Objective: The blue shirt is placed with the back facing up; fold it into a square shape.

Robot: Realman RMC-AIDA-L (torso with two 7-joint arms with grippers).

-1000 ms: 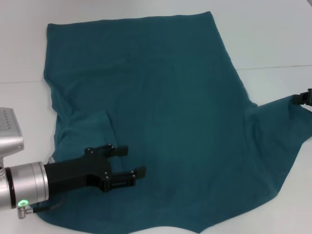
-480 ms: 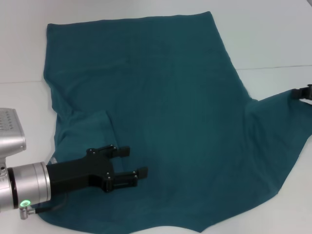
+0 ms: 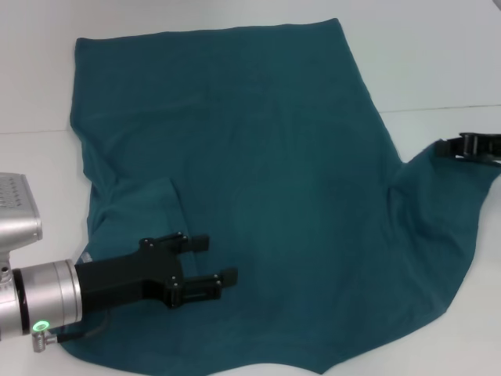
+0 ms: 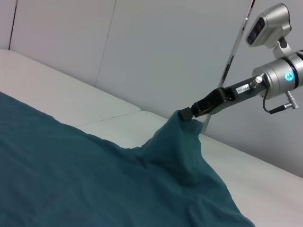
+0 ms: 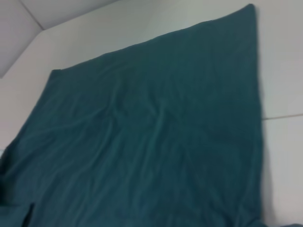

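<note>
The blue shirt [image 3: 258,157] lies spread on the white table, plain side up. Its left sleeve [image 3: 145,207] is folded in onto the body. My left gripper [image 3: 215,259] is open and empty, low over the shirt's near left part. My right gripper [image 3: 444,147] is at the right edge, shut on the right sleeve, which it holds lifted off the table. The left wrist view shows this pinch [image 4: 186,114], with the cloth [image 4: 71,165] hanging from it in a peak. The right wrist view shows the flat shirt body [image 5: 142,132].
The white table [image 3: 438,63] has a seam line running across it behind the shirt's middle. Bare table lies to the right of the shirt and beyond its far hem. A grey wall [image 4: 165,42] stands behind the table.
My right gripper has moved left, toward the shirt's body, carrying the right sleeve up and inward. My left gripper has stayed almost still.
</note>
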